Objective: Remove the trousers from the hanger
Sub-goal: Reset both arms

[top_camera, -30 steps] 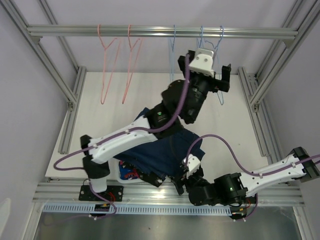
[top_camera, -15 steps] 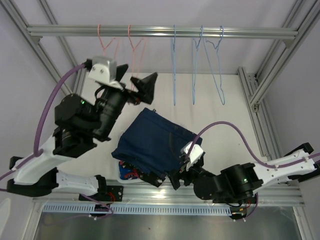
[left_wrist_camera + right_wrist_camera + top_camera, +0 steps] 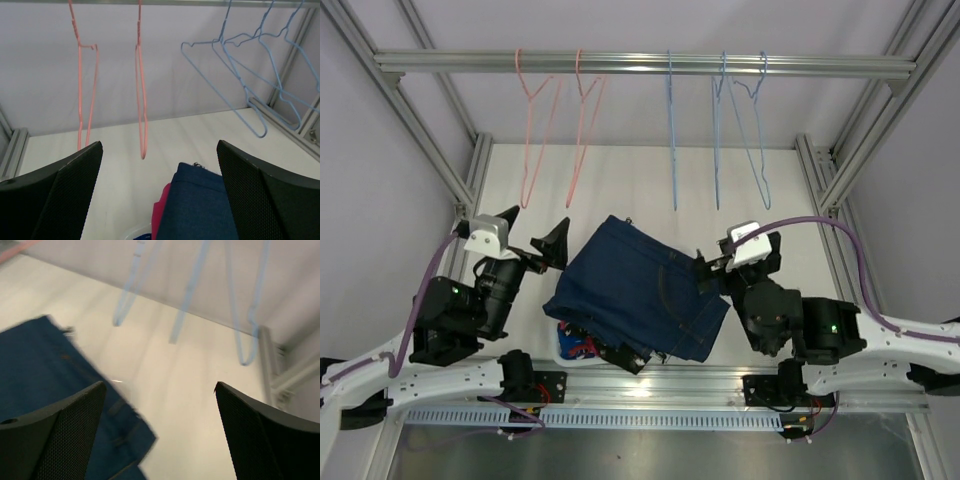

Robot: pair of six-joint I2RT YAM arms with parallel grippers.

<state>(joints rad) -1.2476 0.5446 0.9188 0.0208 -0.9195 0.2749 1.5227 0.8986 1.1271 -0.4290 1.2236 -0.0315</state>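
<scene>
The jaws of the left gripper (image 3: pixel 532 232) are spread wide and nothing is held between them. In the left wrist view its fingers (image 3: pixel 60 195) are seen at either side, with the denim trousers (image 3: pixel 200 210) low between them. The jaws of the right gripper (image 3: pixel 738 258) are likewise spread and nothing is pinched. The right wrist view is blurred, and the denim is seen there at the lower left, beside one finger. The denim is laid on top of a pile (image 3: pixel 610 335) near the front edge of the table (image 3: pixel 620 180), and the pile is flanked by the grippers, the left one just to its left and the right one just to its right. In the top view one right finger is seen over the denim's right edge; whether it touches cannot be told. Under the denim, pink trousers (image 3: pixel 161 215) are shown at its left side, and blue trousers with a red pattern (image 3: pixel 578 347) and a black piece (image 3: pixel 620 355) are shown at the pile's near edge. Farther back, two pink hangers (image 3: pixel 535 130) and three blue hangers (image 3: pixel 718 130) are hung from the rail (image 3: pixel 820 66) above the table's far side, well apart from the pile.
</scene>
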